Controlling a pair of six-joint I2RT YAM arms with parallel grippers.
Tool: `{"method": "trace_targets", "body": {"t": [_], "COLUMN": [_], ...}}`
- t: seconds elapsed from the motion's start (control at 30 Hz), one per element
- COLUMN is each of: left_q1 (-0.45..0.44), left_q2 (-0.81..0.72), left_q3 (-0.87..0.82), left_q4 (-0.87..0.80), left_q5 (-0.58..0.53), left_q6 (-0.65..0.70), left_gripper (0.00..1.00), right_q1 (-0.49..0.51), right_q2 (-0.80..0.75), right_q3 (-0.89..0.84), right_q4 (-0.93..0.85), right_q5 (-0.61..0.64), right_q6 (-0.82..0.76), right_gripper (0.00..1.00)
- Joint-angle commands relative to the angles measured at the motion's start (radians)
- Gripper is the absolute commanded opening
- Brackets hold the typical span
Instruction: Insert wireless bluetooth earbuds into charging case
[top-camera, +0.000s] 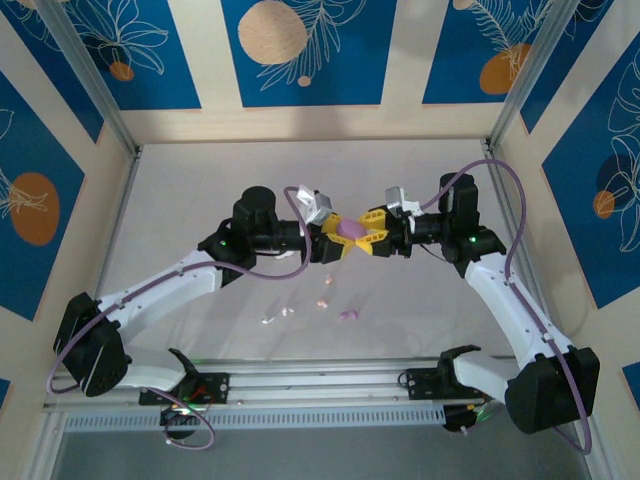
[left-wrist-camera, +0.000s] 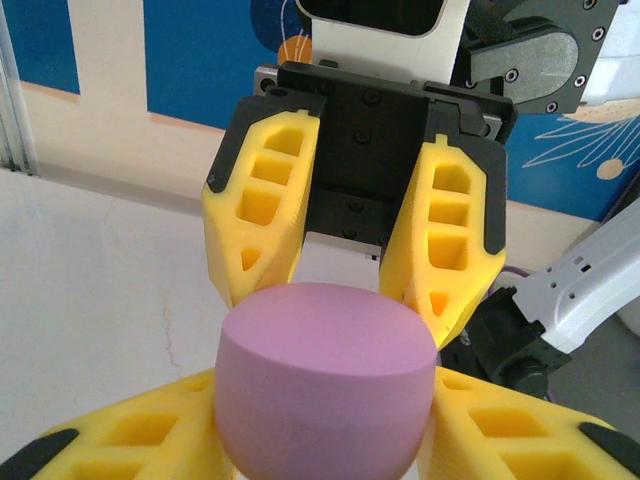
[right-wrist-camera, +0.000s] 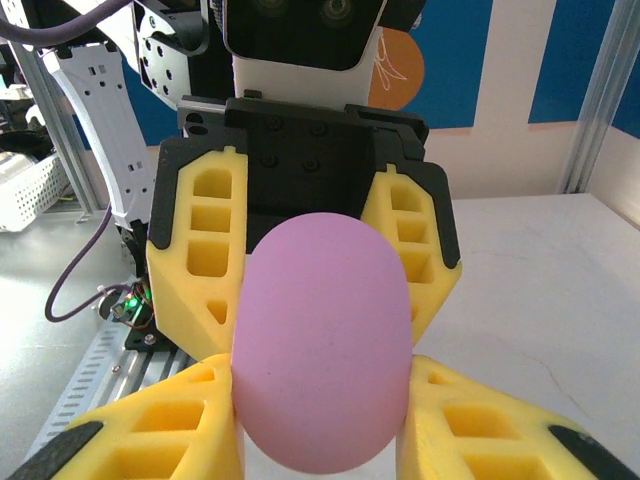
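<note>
A pinkish-purple pebble-shaped charging case (top-camera: 350, 228) hangs in the air above the middle of the table, between my two grippers. My left gripper (top-camera: 332, 245) is part open around its left end; in the left wrist view the case (left-wrist-camera: 325, 385) sits between my yellow fingers (left-wrist-camera: 120, 440). My right gripper (top-camera: 374, 241) is shut on the other end, the case (right-wrist-camera: 320, 340) pressed between its fingers (right-wrist-camera: 480, 430). No lid gap shows. Several tiny earbuds lie on the table below: white ones (top-camera: 271, 320), two pink ones (top-camera: 322, 303) and a purple one (top-camera: 346, 314).
The white table (top-camera: 200, 190) is walled by blue-and-cream panels with metal posts (top-camera: 95, 80) at the back corners. The arm bases and a rail (top-camera: 320, 385) run along the near edge. Purple cables loop beside each arm.
</note>
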Motion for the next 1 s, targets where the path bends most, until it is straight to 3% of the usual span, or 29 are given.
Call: {"method": "trace_targets", "body": {"t": [0.0, 0.3, 0.43, 0.57, 0.73, 0.97], "left_q1": [-0.011, -0.012, -0.014, -0.019, -0.020, -0.020], "left_q2": [0.005, 0.016, 0.017, 0.009, -0.011, -0.005], "left_q3": [0.006, 0.019, 0.019, 0.003, -0.026, -0.033], "left_q4": [0.101, 0.083, 0.093, 0.099, 0.115, 0.136], "left_q5": [0.041, 0.058, 0.064, 0.065, 0.062, 0.070], "left_q6": [-0.038, -0.041, -0.045, -0.016, 0.017, 0.004], "left_gripper": [0.46, 0.41, 0.31, 0.27, 0.25, 0.25], "right_q1": [0.006, 0.009, 0.013, 0.003, -0.044, -0.052], "right_q2": [-0.013, -0.016, -0.015, -0.003, 0.041, 0.046], "right_q3": [0.016, 0.017, 0.020, 0.048, 0.107, 0.118], "right_q4": [-0.040, -0.047, -0.051, -0.045, -0.075, -0.030], "right_q5": [0.010, 0.016, 0.038, 0.056, 0.059, 0.050], "right_q6": [-0.027, -0.041, -0.038, 0.093, 0.274, 0.353], "right_gripper": [0.36, 0.36, 0.39, 0.47, 0.51, 0.54]}}
